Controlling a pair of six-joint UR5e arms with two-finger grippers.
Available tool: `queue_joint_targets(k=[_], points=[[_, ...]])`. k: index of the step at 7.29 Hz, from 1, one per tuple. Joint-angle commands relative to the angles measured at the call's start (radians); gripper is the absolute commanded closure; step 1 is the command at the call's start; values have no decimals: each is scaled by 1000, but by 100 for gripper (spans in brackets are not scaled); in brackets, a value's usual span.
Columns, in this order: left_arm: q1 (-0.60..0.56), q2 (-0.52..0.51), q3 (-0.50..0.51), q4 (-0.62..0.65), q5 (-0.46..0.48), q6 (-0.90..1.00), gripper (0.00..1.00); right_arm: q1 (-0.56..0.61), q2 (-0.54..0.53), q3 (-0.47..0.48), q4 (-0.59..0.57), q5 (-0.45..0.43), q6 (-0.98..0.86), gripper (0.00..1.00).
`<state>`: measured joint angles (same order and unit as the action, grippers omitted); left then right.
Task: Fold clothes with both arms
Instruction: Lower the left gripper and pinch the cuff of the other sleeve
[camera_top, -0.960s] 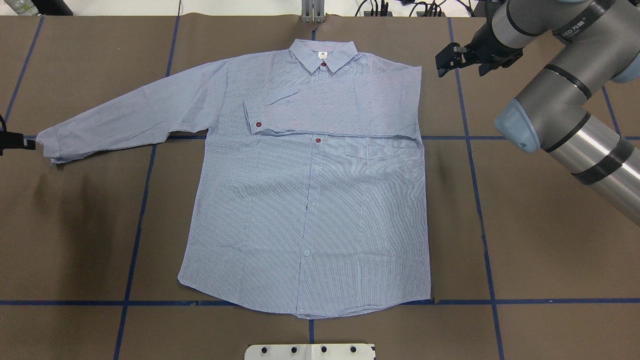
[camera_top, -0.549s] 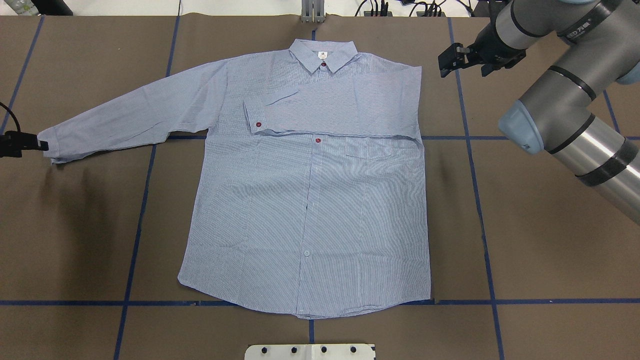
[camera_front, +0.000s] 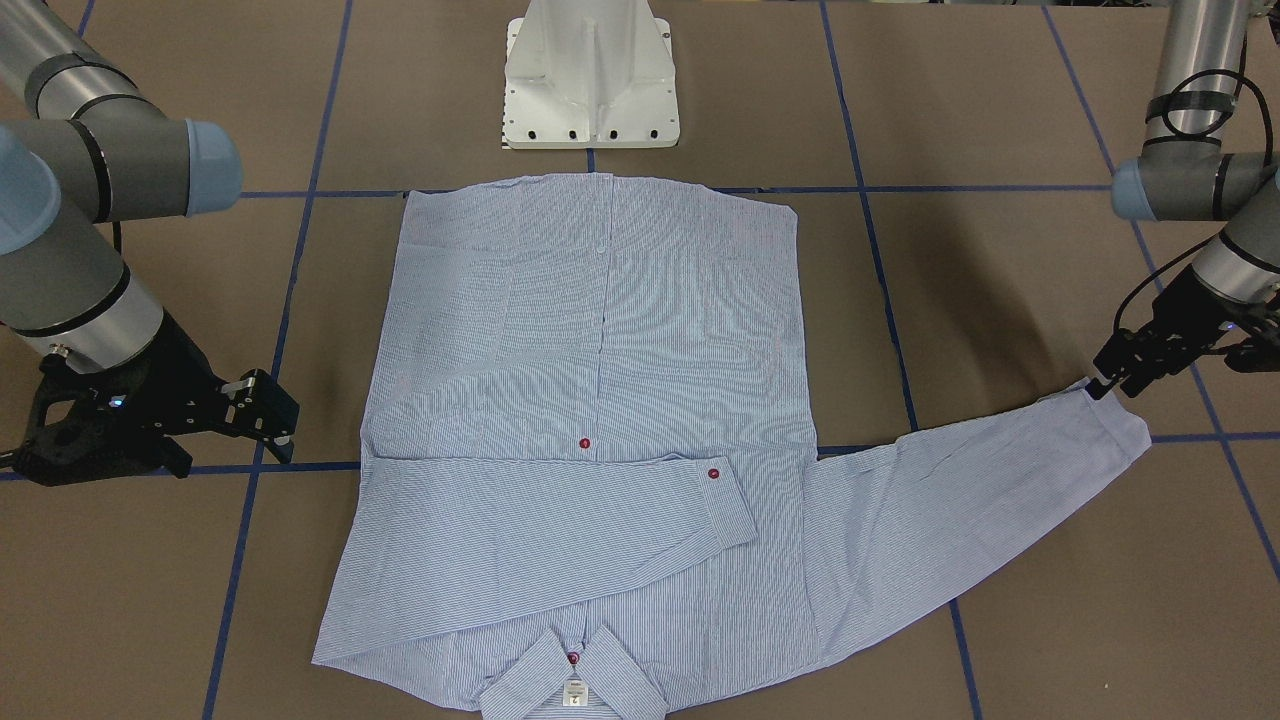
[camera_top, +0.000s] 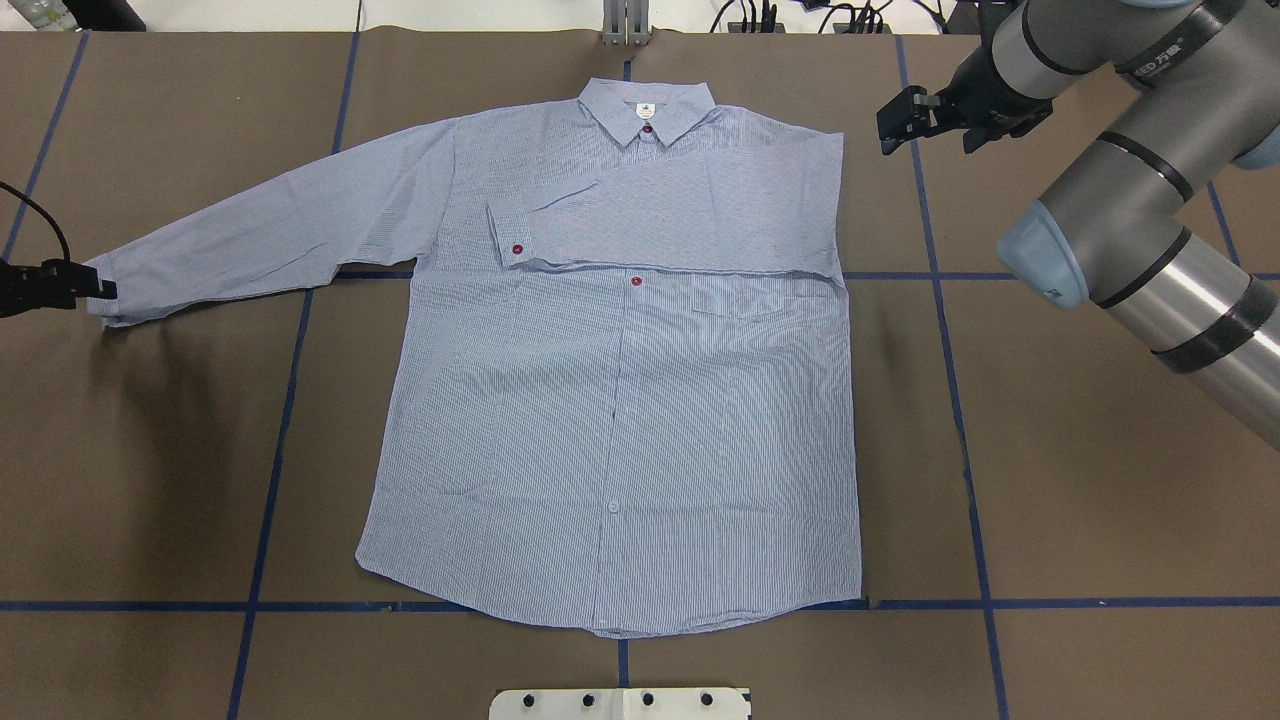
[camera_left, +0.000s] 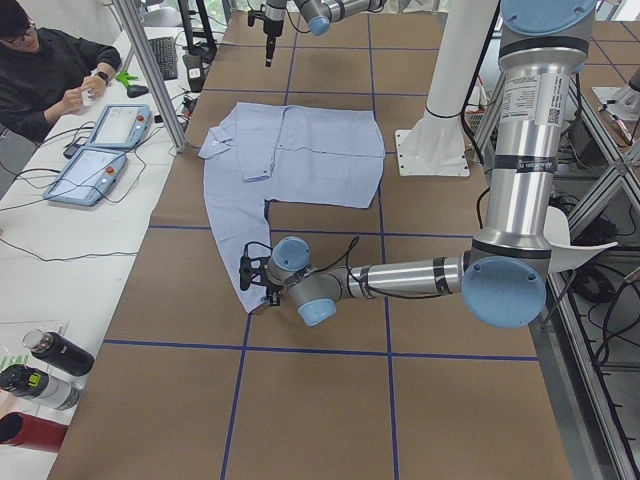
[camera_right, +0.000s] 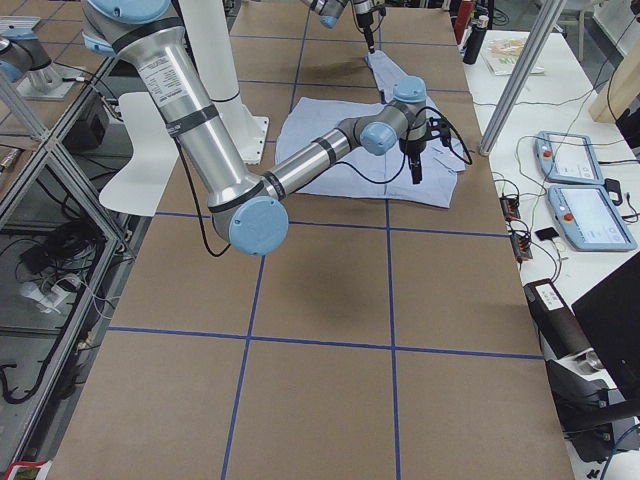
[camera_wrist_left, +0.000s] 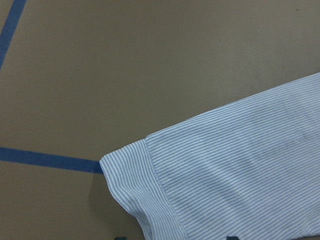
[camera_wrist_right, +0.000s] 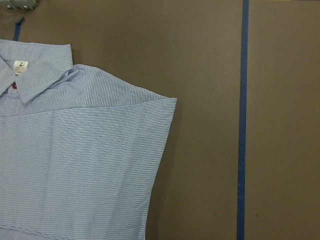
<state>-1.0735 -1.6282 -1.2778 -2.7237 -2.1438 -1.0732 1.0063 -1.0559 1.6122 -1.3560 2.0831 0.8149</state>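
The shirt (camera_top: 620, 420) lies flat mid-worktop (camera_top: 1050, 520), collar at the far edge. Left fingers (camera_top: 80, 287), apart, sit at the cuff (camera_top: 120, 305) of the sleeve stretched toward the left edge. Right fingers (camera_top: 895, 118), spread and empty, hang beside the folded shoulder toward the far right corner; that sleeve lies across the chest.

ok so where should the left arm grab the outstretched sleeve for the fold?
Take the cuff, coming in low from the robot's left. The sleeve lies flat and stretched outward, so the cuff's free edge faces that way, and the left gripper sits right at it.
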Motion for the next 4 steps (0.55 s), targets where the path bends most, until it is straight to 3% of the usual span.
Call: queue_joint_targets(k=[1,2,3,4], points=[[18,-1,6,-1,1,-1,35,0,-1,0,0,0,1,0],[20,1,8,-1,2,-1,37,0,-1,2,0,0,1,0],[20,-1,12,-1,1,-1,48,0,-1,2,0,0,1,0],[20,-1,12,-1,1,-1,68,0,-1,2,0,0,1,0]])
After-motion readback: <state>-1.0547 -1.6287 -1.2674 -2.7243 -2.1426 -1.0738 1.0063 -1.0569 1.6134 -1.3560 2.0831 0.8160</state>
